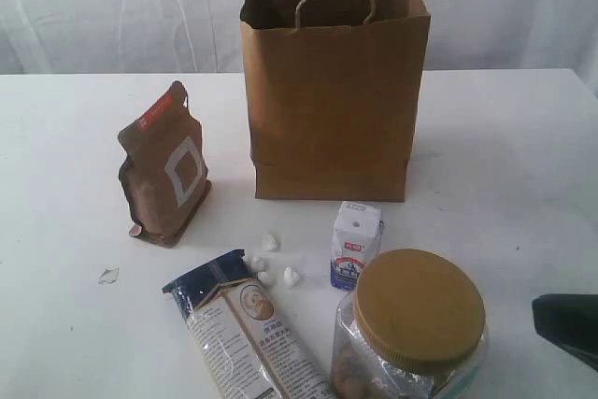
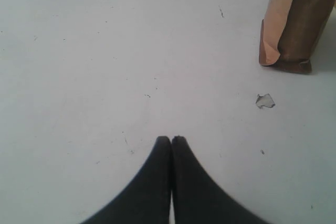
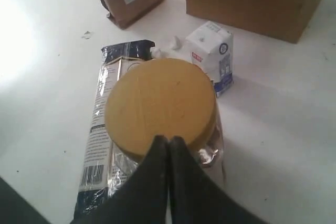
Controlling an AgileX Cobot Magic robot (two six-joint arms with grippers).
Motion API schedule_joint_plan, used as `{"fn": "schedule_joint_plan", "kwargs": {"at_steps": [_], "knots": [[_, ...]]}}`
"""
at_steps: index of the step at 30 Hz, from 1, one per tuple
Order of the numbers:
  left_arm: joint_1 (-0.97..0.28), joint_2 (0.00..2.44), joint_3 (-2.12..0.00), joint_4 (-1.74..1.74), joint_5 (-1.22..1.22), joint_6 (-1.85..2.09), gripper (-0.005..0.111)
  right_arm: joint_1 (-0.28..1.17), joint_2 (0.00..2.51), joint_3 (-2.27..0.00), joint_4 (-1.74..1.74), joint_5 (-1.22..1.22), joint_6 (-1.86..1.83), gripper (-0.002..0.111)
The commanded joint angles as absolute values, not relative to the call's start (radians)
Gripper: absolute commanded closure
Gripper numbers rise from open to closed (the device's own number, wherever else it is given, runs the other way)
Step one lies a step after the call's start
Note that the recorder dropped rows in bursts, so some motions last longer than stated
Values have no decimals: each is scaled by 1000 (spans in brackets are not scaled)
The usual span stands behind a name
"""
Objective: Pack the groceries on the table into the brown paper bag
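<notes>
The brown paper bag (image 1: 332,109) stood open and creased at upper centre; left gripper (image 2: 171,139) and right gripper (image 3: 168,139) were clenched, empty.

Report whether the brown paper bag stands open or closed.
Open. The brown paper bag stands upright on the table, its mouth spread wide, inner wall visible. Whether anything is inside cannot be told.

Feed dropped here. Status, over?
Left gripper, right gripper shut, empty. Brown paper bag upright, open. Jar, carton unpacked on table. Nothing blocking bag mouth.
</notes>
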State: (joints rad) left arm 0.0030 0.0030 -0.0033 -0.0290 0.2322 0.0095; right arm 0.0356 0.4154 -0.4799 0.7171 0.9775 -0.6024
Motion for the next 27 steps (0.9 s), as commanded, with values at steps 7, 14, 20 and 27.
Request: {"fn": "schedule_joint_plan", "kwargs": {"at_steps": [7, 14, 20, 27], "knots": [[-3, 0, 0, -29, 232, 0, 107, 39, 410, -476, 732, 978, -627, 70], [-3, 0, 0, -29, 232, 0, 107, 39, 410, -476, 732, 891, -658, 16], [-3, 0, 0, -29, 232, 0, 107, 39, 412, -476, 975, 898, -658, 16], [-3, 0, 0, -29, 232, 0, 107, 39, 412, -443, 991, 975, -650, 16]]}}
